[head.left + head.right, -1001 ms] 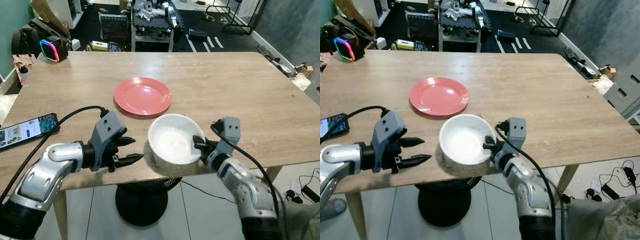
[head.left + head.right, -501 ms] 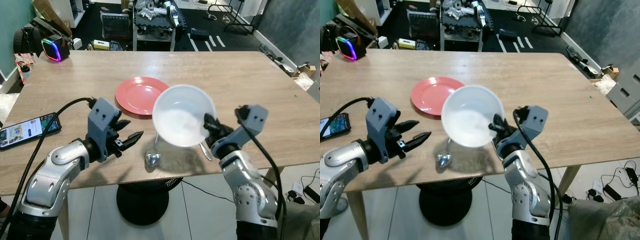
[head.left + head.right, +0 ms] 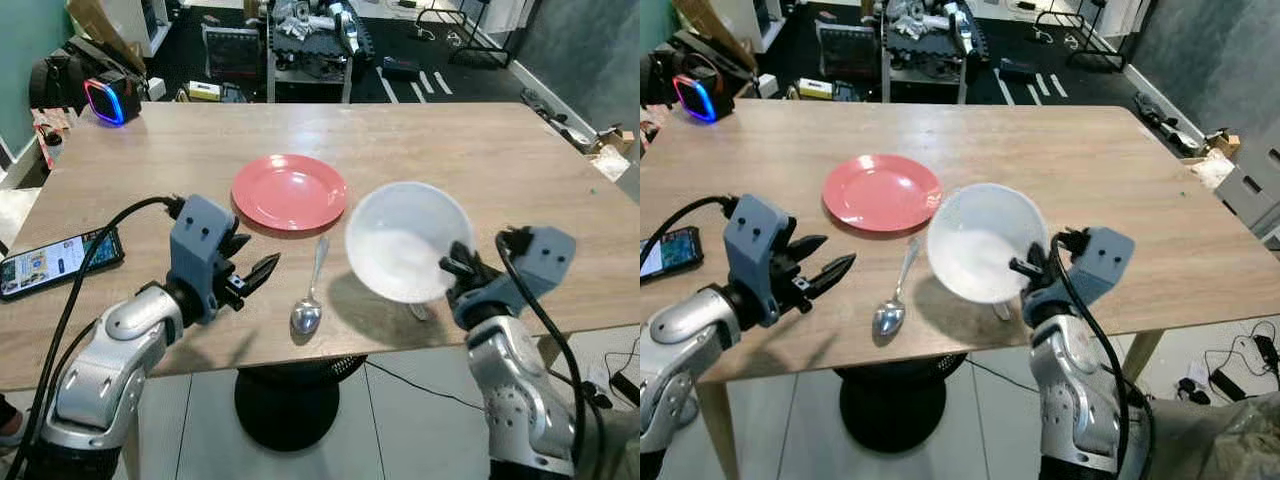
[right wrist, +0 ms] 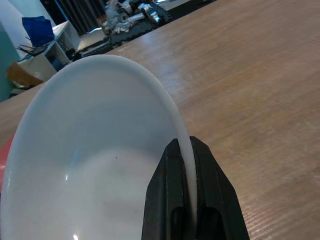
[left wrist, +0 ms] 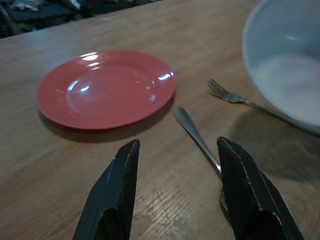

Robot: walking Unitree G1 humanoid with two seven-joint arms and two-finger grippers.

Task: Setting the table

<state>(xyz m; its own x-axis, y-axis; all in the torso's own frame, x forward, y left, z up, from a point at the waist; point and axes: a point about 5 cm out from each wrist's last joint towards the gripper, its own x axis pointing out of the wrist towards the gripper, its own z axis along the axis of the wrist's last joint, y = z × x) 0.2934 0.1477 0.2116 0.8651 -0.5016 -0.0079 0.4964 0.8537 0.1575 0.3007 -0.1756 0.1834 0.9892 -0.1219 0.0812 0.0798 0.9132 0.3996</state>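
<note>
On the light wooden table (image 3: 520, 170), the flat red plate (image 3: 289, 190) waits. The right gripper (image 3: 1025, 268) pinches the round white bowl (image 3: 408, 241) by its rim, airborne and tilted; level it first, then lower clear of the steel spoon (image 3: 310, 291) and fork (image 5: 235, 97). The left gripper (image 3: 250, 276) hovers spread, empty.

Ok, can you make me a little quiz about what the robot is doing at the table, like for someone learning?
1. True or false: the right gripper pinches the rim of the white bowl, held above the table.
2. What lies on the wood between the red plate and the left gripper? A) spoon B) cup C) knife
3. Fill in: the left gripper's fingers are ____, holding nothing.

Key: 1 true. 2 A, the spoon. 3 open.
</note>
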